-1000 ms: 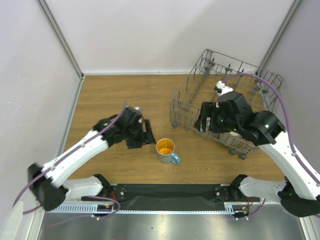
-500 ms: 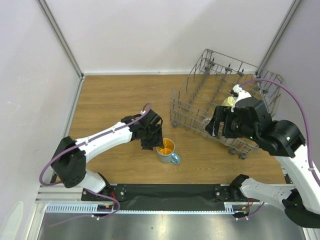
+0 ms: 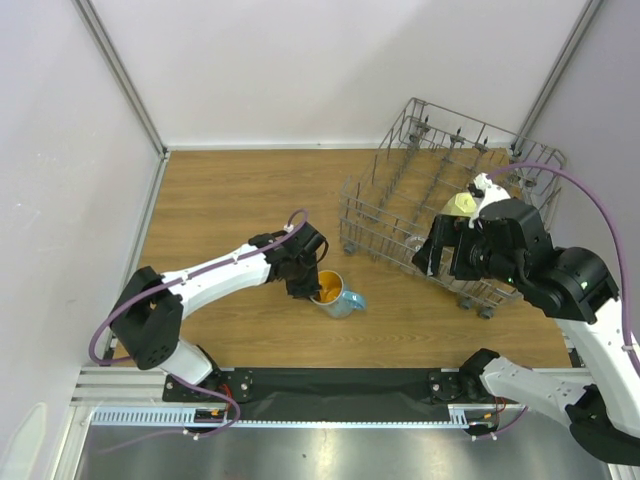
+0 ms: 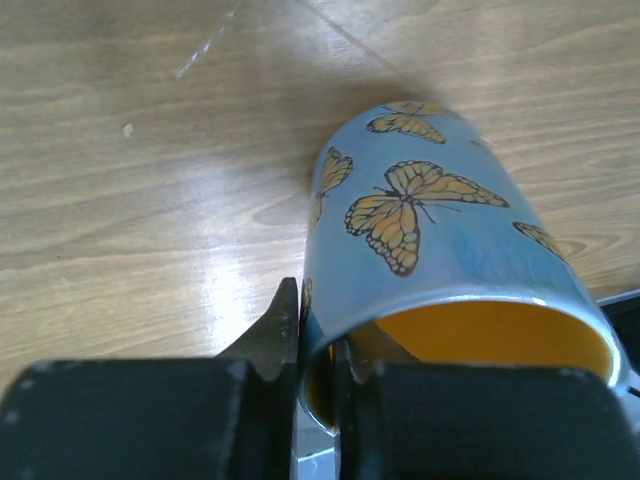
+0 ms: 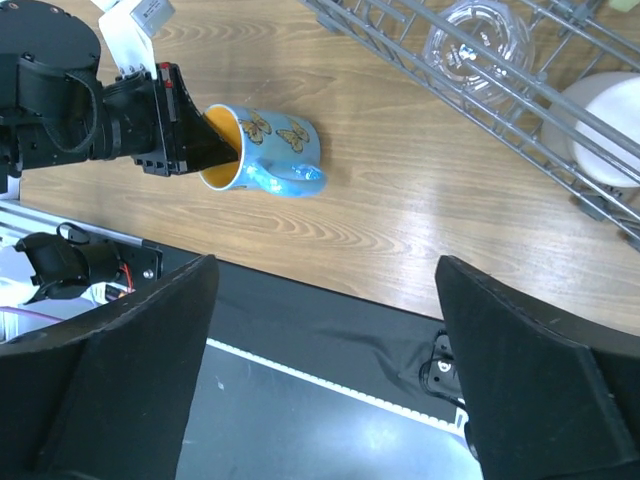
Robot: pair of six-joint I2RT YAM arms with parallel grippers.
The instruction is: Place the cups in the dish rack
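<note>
A blue cup [image 3: 338, 294] with orange butterflies and a yellow inside stands on the wooden table, its handle to the right. My left gripper [image 3: 312, 283] is shut on its rim, one finger inside and one outside [image 4: 316, 322]. The right wrist view shows the same cup [image 5: 268, 148] held at its mouth. The grey wire dish rack [image 3: 400, 185] stands at the back right. A clear glass [image 5: 478, 40], a cup with a white inside [image 5: 612, 120] and a pale yellow mug [image 3: 460, 204] sit in it. My right gripper [image 3: 430, 256] hangs open and empty over the rack's near edge [image 5: 325, 268].
White walls close in the table at the back and on both sides. The black strip [image 3: 340, 385] with both arm bases runs along the near edge. Bare wood [image 3: 230, 200] lies to the left of the rack.
My left gripper reached the blue cup and shut on its rim. My right gripper opened wider and drew a little to the right over the rack.
</note>
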